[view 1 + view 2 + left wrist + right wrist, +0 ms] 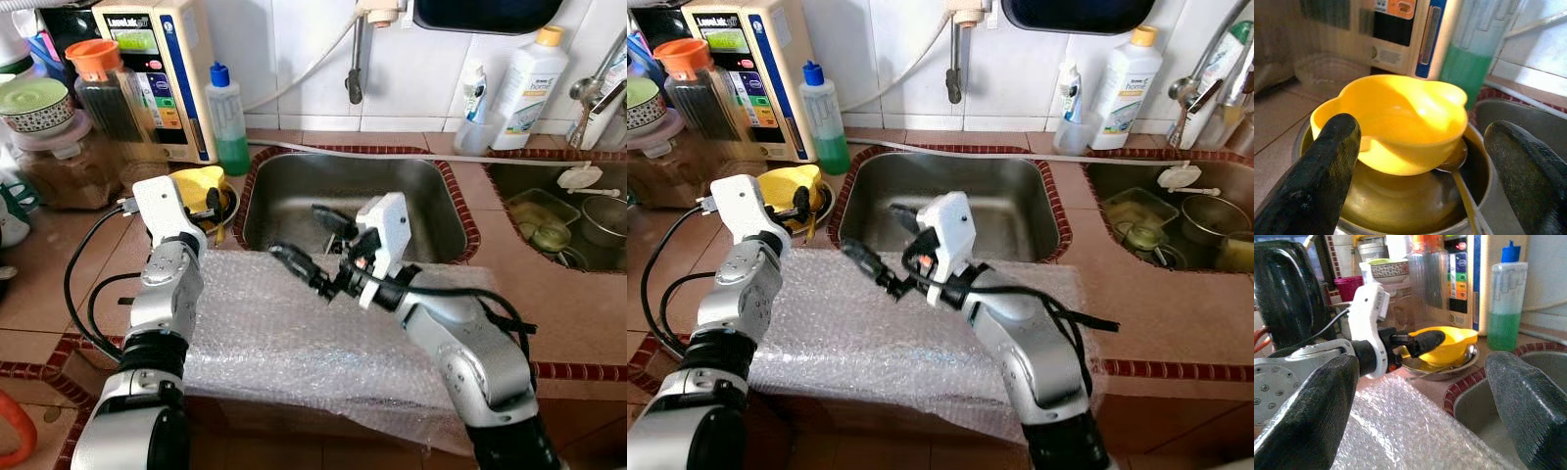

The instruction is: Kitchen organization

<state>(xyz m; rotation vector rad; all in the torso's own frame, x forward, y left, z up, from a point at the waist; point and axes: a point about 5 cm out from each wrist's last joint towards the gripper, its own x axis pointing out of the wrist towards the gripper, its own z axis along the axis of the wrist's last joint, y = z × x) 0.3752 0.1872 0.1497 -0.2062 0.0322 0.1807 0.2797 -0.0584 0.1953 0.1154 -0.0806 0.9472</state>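
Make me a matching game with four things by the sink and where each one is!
Things:
1. yellow bowl
2. bubble wrap
3. green soap bottle
4. white bottle

Places:
A. spread over the counter's front edge
B. by the wall, right of the sink
C. in a metal bowl, between the left claw's fingers
D. beside the white machine

Pairs: 1-C, 2-A, 3-D, 4-B

Between the black fingers of the left gripper (1422, 161) sits a bright yellow bowl (1396, 120) inside a dull steel one (1400, 215), and just beyond them stands a clear bottle of green liquid (227, 122) with a blue cap. Under the silver-and-white right gripper (313, 245) lies milky, dimpled bubble wrap (284, 338) over terracotta counter tiles (69, 259). A grey steel sink (294, 196) edged in dark red mosaic lies beyond its fingertips.
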